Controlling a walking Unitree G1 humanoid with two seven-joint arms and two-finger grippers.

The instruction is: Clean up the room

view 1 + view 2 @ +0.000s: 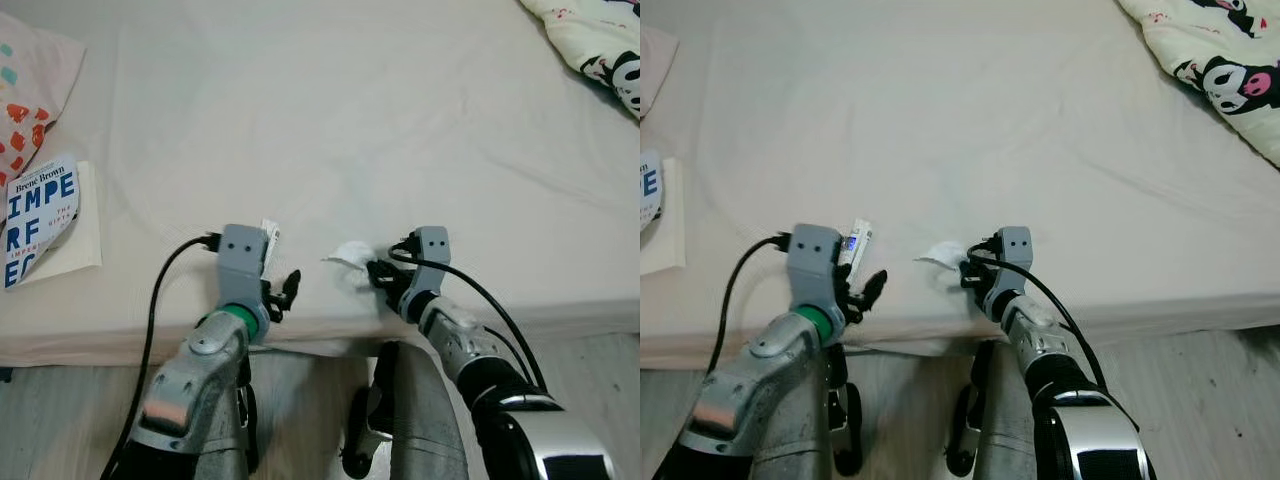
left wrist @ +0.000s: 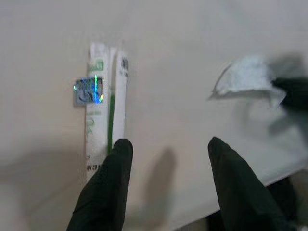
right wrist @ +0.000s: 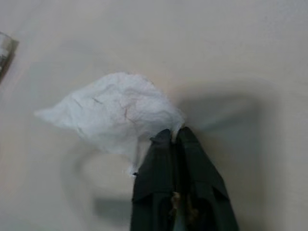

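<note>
I see both arms reaching over the near edge of the bed, which is covered in a plain cream sheet. My right tool has its two black fingers pressed together, pinching an edge of a crumpled white tissue that lies on the sheet close to the bed's edge. My left tool hovers low over the sheet with its fingers spread wide and nothing between them. One left fingertip sits at the near end of a white and green tube with a shiny sticker, which lies flat on the sheet, just left of the tissue. Further to the left, a book with blue lettering rests near the bed's edge, beside a patterned pillow. A blanket with cartoon prints lies at the far right corner
</note>
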